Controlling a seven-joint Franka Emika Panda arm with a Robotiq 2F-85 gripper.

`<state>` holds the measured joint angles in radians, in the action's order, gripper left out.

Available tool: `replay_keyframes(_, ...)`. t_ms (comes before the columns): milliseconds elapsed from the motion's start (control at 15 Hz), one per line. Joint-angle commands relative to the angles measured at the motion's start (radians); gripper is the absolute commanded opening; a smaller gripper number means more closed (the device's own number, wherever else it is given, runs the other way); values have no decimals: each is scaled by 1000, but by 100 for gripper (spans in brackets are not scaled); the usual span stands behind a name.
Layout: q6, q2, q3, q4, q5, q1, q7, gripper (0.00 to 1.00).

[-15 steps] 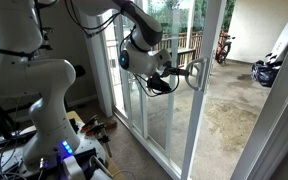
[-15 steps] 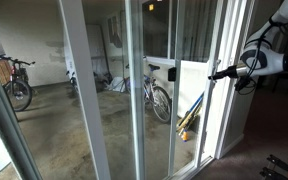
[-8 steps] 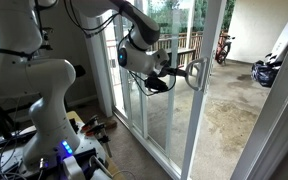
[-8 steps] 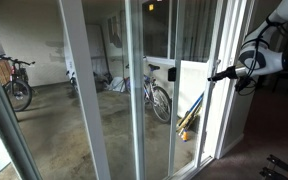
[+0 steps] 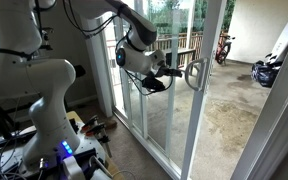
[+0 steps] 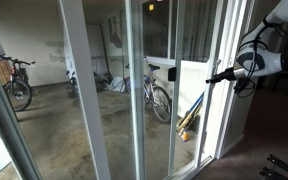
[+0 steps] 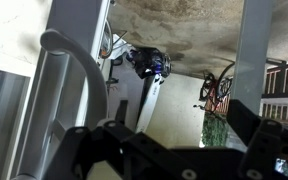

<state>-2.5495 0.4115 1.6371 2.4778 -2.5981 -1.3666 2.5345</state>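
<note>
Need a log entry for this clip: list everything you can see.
sliding door: one, white frame with clear glass, beside the arm
door handle: one, grey, on the door's edge
bicycles: at least three, outside beyond the glass, one at far left
patio floor: one, grey concrete, outside
railing: one, brown wood, outside
arm: one, white, indoors
pincer: one, black, open, level with the door handle and close to it; contact unclear

hand dark — blurred (grip unclear), handle part-hidden
</note>
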Motion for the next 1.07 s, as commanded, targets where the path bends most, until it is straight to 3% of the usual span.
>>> replay_keyframes(0,0,-3,4,4,2,0,0,100)
replay_keyframes(400,0,-5,1,4,2,1,0,100)
replay_keyframes(1000,106,-10,71,34,7,-1,13,100)
